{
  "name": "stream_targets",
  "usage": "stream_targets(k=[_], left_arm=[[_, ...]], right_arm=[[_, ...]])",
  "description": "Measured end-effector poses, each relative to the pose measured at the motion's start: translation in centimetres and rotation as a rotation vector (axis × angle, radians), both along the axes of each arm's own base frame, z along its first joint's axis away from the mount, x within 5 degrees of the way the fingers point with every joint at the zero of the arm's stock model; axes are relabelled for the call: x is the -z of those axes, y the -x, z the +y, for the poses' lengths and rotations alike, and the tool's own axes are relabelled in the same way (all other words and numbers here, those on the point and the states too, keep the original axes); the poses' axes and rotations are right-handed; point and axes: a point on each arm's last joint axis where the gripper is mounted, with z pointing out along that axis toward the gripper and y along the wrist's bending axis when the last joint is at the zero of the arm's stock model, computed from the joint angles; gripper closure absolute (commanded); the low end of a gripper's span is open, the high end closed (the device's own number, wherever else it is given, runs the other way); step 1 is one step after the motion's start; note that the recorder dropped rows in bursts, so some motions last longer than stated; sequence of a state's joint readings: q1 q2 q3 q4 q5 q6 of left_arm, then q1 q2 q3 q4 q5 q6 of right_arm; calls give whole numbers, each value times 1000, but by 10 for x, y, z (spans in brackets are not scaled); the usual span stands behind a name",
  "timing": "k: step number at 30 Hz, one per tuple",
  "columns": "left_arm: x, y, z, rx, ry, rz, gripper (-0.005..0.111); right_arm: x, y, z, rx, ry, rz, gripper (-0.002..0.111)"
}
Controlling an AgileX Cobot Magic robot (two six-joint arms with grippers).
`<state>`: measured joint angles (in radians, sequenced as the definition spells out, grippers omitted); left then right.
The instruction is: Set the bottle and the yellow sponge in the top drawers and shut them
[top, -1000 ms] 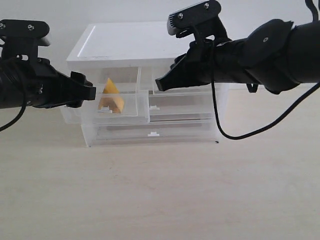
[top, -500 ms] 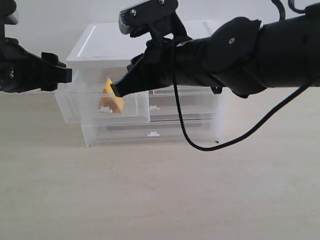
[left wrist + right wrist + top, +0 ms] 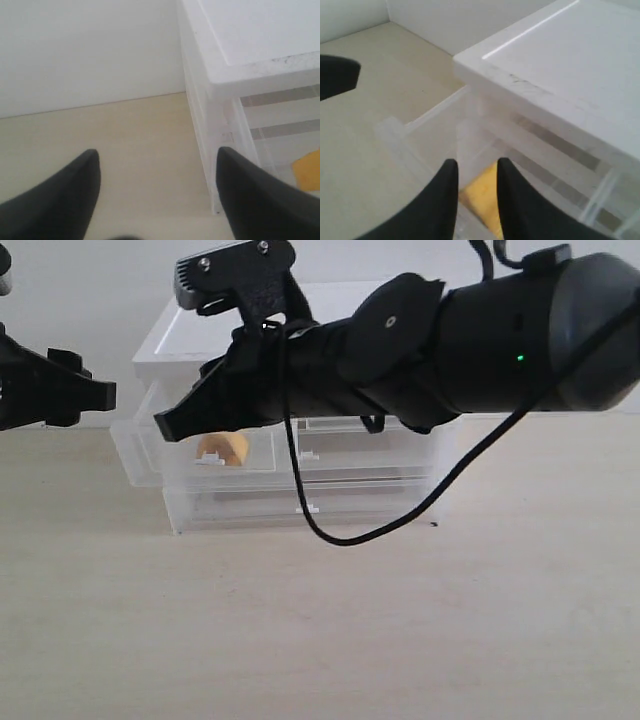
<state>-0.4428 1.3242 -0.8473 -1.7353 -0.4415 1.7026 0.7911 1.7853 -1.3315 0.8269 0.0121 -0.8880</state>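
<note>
Sitting in the left top drawer [image 3: 135,455]: yellow sponge [image 3: 222,448], on the drawer floor near the front wall.
Left top drawer: pulled out from the white-topped drawer unit [image 3: 200,335], not yet shut.
Bottle: nowhere in view; already stowed or merely hidden, cannot tell.
Right top drawer: covered by the right arm; open or shut, cannot tell.
Done, by judgement: sponge placed.
Left to do, by judgement: pushing the left top drawer closed; bottle and right top drawer unconfirmed.
Right arm: stretched across the front of the unit, past its middle, roughly level with the nose dipped slightly.
Right gripper [image 3: 168,427]: tips over the pulled-out drawer, with the sponge showing below in the wrist view; jaws narrowly parted, holding nothing.
Left arm: off at the left side, apart from the unit.
Left gripper [image 3: 157,151]: spread wide, empty, aimed past the unit's left corner over bare table [image 3: 300,620].
</note>
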Motion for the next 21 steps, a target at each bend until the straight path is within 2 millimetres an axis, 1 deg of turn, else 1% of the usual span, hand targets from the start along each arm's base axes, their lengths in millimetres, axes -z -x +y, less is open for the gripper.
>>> stream_targets(k=[2,3,5,6,14,21], left_arm=[[0,0,0,2,2,-1,46],[0,0,0,2,2,-1,46],[-1,1,0,2,3,-2,46],[-1,1,0,2,3,-4,46],[-1,1,0,2,3,-4,46],[-1,1,0,2,3,-4,46]], right_arm=[[5,0,6,-19,4,25,85],[8,0,7,-15,-3,45,89],[7,0,8,-18,-8,53,107],[7,0,8,-20,-8,56,108],[9,2,9,-22,-32,111,108],[9,1,9,-14,-38,114,108]])
